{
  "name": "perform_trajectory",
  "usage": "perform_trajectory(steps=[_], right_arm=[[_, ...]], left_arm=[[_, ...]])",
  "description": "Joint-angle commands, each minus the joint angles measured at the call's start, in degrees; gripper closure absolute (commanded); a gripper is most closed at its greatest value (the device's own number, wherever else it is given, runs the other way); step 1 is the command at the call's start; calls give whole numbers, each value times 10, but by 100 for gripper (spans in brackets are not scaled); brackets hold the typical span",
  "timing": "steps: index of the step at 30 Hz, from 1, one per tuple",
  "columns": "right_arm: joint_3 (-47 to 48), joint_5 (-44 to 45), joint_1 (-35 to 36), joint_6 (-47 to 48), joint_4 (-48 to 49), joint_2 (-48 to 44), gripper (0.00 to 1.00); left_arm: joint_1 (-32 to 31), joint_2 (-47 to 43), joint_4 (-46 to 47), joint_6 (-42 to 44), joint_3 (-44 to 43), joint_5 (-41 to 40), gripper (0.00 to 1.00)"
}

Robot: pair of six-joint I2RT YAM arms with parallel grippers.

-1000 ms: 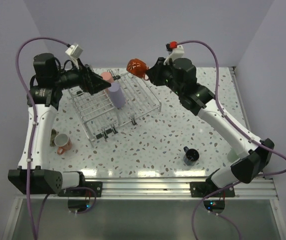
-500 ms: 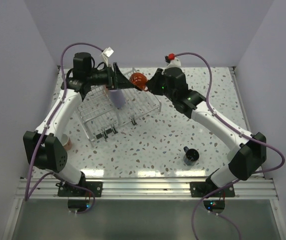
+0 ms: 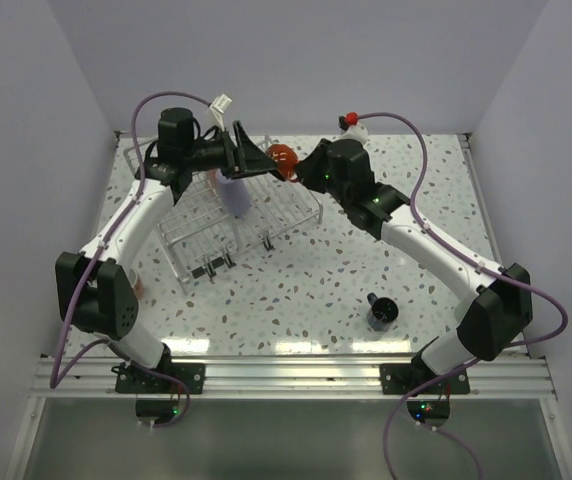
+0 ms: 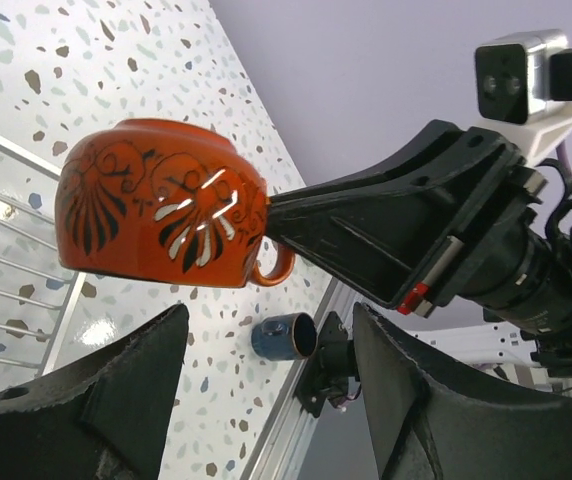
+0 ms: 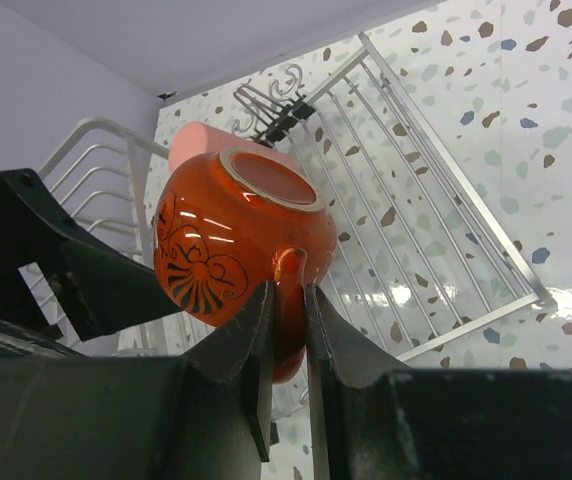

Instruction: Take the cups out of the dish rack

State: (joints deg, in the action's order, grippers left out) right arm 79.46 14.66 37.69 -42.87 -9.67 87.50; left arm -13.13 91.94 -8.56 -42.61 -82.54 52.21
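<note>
My right gripper [image 3: 299, 166] is shut on the handle of an orange-red patterned cup [image 3: 283, 158] and holds it in the air over the far edge of the dish rack [image 3: 194, 242]. In the right wrist view the fingers [image 5: 266, 330] pinch the handle of this cup [image 5: 231, 235]. My left gripper [image 3: 259, 160] is open, its jaws spread wide right beside the cup, which hangs just ahead of them in the left wrist view [image 4: 161, 205]. A lavender cup [image 3: 234, 195] stands in the rack. A pink cup [image 5: 204, 146] shows behind the orange one.
A dark blue cup [image 3: 382, 312] stands upright on the speckled table at the near right; it also shows in the left wrist view [image 4: 284, 337]. A salmon cup [image 3: 138, 284] sits at the left, mostly hidden by my left arm. Walls close in on three sides.
My left arm has swung from the left side of the rack across it to the orange cup. My right gripper has brought the cup slightly lower and nearer the rack.
</note>
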Motion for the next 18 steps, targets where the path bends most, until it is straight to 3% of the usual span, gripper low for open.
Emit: perform_trajectory(steps=[1, 10, 18], right_arm=[[7, 33, -2, -29, 77, -20, 100], [-6, 20, -2, -55, 94, -16, 100], [-21, -26, -1, -93, 132, -15, 100]], left_arm=[[-5, 3, 33, -24, 8, -24, 30], [-10, 31, 146, -88, -1, -38, 31], [-14, 49, 182, -117, 8, -40, 43]])
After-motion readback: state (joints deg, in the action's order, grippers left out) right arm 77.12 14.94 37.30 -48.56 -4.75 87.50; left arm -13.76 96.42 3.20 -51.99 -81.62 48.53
